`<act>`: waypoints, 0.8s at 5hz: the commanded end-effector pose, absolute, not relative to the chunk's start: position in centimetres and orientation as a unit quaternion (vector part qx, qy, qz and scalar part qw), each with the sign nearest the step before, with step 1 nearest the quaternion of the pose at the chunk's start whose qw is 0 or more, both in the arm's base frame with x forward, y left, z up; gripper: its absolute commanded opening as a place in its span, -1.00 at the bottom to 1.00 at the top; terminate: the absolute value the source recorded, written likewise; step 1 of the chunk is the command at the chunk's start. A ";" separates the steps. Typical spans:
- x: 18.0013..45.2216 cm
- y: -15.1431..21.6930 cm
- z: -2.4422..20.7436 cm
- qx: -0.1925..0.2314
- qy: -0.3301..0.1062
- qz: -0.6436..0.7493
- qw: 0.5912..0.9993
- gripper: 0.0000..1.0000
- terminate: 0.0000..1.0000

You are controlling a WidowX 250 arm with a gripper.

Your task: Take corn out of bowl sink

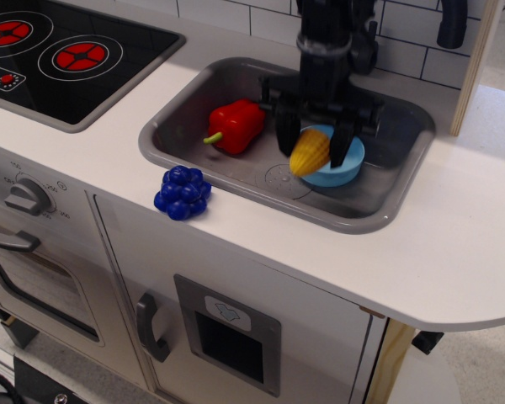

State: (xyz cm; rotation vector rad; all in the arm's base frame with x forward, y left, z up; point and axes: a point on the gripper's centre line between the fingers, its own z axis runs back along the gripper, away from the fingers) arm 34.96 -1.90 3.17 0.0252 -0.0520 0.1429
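A cluster of blue grapes (181,193) is seen nearest, on the white counter (454,244). Beyond it, in the grey sink (236,181), the corn (310,151) is held clamped in the gripper (311,148), just left of the blue bowl (347,170) and over the drain mark. Its long axis is tilted, tapered end down-left; it is stubby, yellow and ridged. A red pepper (236,125) lies farther left.

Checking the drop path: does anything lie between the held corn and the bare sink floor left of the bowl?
Nothing visible does. The gripper holds the corn at the bowl's left edge; the red pepper lies farther left in the sink.
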 end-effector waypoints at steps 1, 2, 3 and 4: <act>33.4 -2.7 2.6 0.002 -0.022 0.059 0.998 -1.00 -1.00; 33.0 -3.3 1.1 0.008 -0.006 0.057 0.998 -1.00 -1.00; 33.5 -3.7 0.4 0.007 -0.005 0.072 0.997 -1.00 -1.00; 34.0 -3.7 0.1 0.001 -0.005 0.082 0.997 -1.00 -1.00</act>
